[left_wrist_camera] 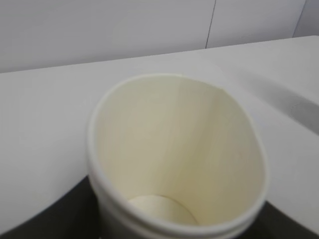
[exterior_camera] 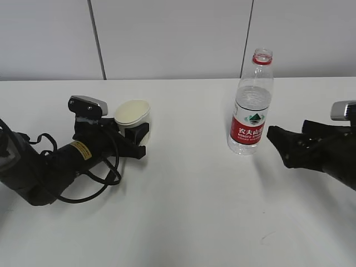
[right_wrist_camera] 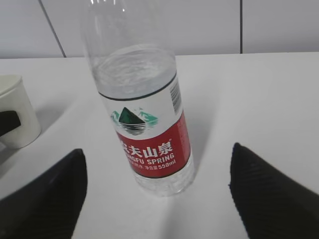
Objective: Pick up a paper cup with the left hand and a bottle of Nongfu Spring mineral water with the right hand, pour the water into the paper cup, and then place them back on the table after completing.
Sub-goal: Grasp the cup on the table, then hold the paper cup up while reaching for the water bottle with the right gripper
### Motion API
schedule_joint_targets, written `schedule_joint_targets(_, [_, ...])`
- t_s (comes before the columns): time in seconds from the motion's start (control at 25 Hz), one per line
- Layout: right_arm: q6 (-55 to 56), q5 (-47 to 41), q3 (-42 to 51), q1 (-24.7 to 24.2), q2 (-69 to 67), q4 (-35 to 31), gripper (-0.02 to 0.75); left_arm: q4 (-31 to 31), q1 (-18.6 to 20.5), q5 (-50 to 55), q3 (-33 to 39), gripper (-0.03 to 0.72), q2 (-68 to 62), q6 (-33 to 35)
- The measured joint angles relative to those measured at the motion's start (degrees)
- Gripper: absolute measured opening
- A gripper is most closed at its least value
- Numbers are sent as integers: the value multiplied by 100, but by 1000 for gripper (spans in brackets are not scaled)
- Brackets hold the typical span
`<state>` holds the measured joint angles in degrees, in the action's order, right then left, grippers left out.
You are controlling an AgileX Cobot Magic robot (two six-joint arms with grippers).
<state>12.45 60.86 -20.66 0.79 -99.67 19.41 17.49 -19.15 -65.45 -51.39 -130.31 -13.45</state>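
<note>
The white paper cup (exterior_camera: pixel 133 113) stands left of centre on the table (exterior_camera: pixel 189 211), leaning slightly, and my left gripper (exterior_camera: pixel 137 135) is shut on its lower wall. In the left wrist view the cup (left_wrist_camera: pixel 174 144) fills the frame, cream inside and empty, with black fingers (left_wrist_camera: pixel 45 219) at both lower corners. The uncapped Nongfu Spring bottle (exterior_camera: pixel 251 105) stands upright right of centre, holding clear water (right_wrist_camera: pixel 134 67) up to its shoulder. My right gripper (exterior_camera: pixel 276 139) is open, well above the table just right of the bottle. In the right wrist view the bottle (right_wrist_camera: pixel 149 144) stands just beyond the spread fingertips (right_wrist_camera: pixel 75 169).
A white panelled wall (exterior_camera: pixel 167 39) runs behind the table's far edge. The cup and one left finger show at the left edge of the right wrist view (right_wrist_camera: pixel 15 119). A black cable (exterior_camera: pixel 100 178) loops on the table beside the left arm.
</note>
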Motion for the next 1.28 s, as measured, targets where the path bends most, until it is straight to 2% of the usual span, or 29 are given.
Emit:
schedule_joint_targets(0.44, [27,90,-1152,0,-1041,593,671,0,0,0,0,396,0,0])
schedule_joint_targets(1.08, [88,90,-2601,316,-2298,721,669,0,0,0,0,396,0,0])
schedule_joint_targets(1.28, [101,90,-2626,316,-2312,721,619,0,0,0,0,396,0,0])
